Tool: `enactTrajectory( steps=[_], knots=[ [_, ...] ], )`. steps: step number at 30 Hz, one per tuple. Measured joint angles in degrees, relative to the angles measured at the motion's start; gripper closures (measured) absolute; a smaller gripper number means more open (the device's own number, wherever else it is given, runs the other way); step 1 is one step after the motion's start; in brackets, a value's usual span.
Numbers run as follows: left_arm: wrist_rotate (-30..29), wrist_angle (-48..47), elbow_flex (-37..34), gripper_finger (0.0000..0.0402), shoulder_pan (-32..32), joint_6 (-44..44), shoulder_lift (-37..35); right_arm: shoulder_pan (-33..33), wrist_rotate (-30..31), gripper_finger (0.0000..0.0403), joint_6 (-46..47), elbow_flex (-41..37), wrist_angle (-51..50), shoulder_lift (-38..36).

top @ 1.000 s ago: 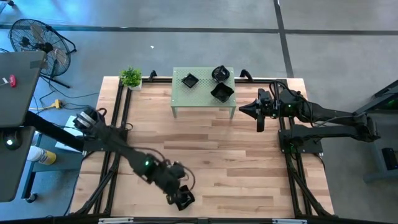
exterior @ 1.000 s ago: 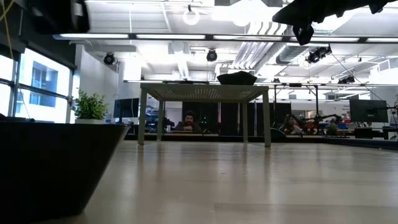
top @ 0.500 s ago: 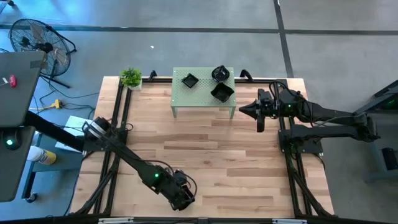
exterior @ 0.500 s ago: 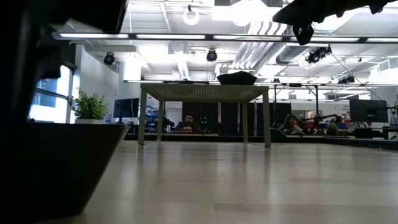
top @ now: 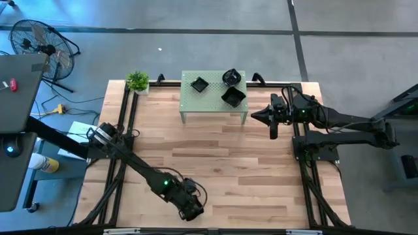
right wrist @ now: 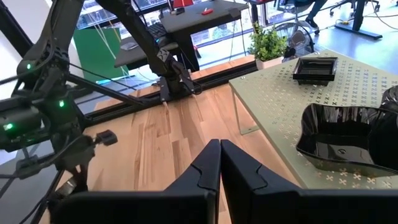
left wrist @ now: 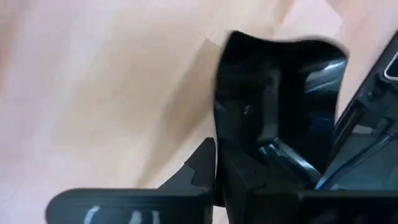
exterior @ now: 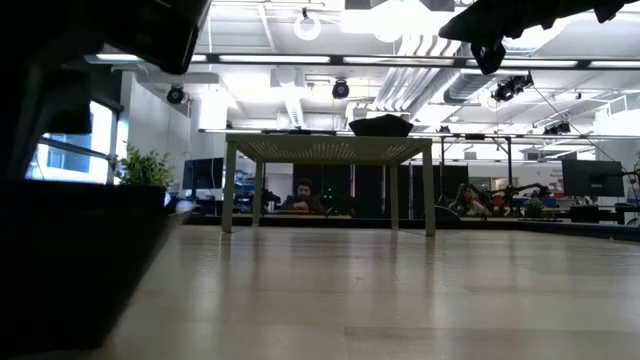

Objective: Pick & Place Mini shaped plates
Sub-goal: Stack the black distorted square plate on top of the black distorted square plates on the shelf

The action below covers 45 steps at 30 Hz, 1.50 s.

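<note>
Overhead, table-level, 2 wrist-close views

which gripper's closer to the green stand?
Right. The right gripper hovers just beside the green stand; the left gripper is far off at the table's near edge.

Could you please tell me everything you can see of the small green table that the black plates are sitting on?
The small green table stands on the far middle of the wooden tabletop. Its pale green top is a flat perforated sheet, seemingly metal, on thin straight legs; the low view shows it upright with open space beneath. Three glossy black mini plates rest on it: a square plate, a rounded plate and a wavy-edged plate near its right edge. The right end effector hovers just beyond its right end, not touching it.
</note>
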Motion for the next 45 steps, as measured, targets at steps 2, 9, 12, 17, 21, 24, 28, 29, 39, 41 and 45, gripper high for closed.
enactTrajectory(
  steps=[2,9,12,17,21,24,28,29,39,41,45],
  knots=[
    [0.0,-2.6,0.0,0.0389,1.4,0.5,-1.7,0.0,0.0,0.0396,0.0,0.0,0.0,0.0],
    [-3.8,-6.9,0.0,0.0399,11.4,3.3,-9.1,0.0,0.0,0.0396,-0.4,0.0,0.0,0.0],
    [-5.5,-4.6,0.0,0.0399,16.6,3.1,-9.5,0.0,0.0,0.0396,-0.4,0.0,0.0,0.0],
    [-7.3,7.5,-2.3,0.0400,23.6,1.0,-7.3,0.0,0.0,0.0396,0.5,0.0,-0.2,0.0],
    [-9.7,17.1,-4.3,0.0400,27.1,-2.4,-4.7,0.0,0.0,0.0396,0.8,0.0,-0.5,0.0],
    [-10.0,19.4,-4.5,0.0400,28.5,-5.0,-2.0,0.0,0.0,0.0396,1.1,0.0,-0.5,0.0],
    [-10.3,20.0,-4.5,0.0400,28.6,-7.7,0.1,0.0,0.0,0.0396,1.1,0.0,-0.7,0.0],
    [-10.8,20.0,-4.5,0.0400,28.6,-8.3,0.4,0.0,0.0,0.0396,1.1,0.0,-0.7,0.0],
    [-10.4,14.3,-3.5,0.0317,28.9,-7.3,-1.3,0.0,0.0,0.0396,3.6,0.0,-2.7,0.0],
    [-9.5,11.1,-2.8,0.0297,29.2,-4.9,-2.4,0.5,0.1,0.0396,5.3,0.0,-3.8,0.0],
    [-10.3,7.2,-2.7,0.0290,28.7,4.1,-7.8,4.7,3.0,0.0396,8.3,0.0,-7.4,0.0]
  ],
)
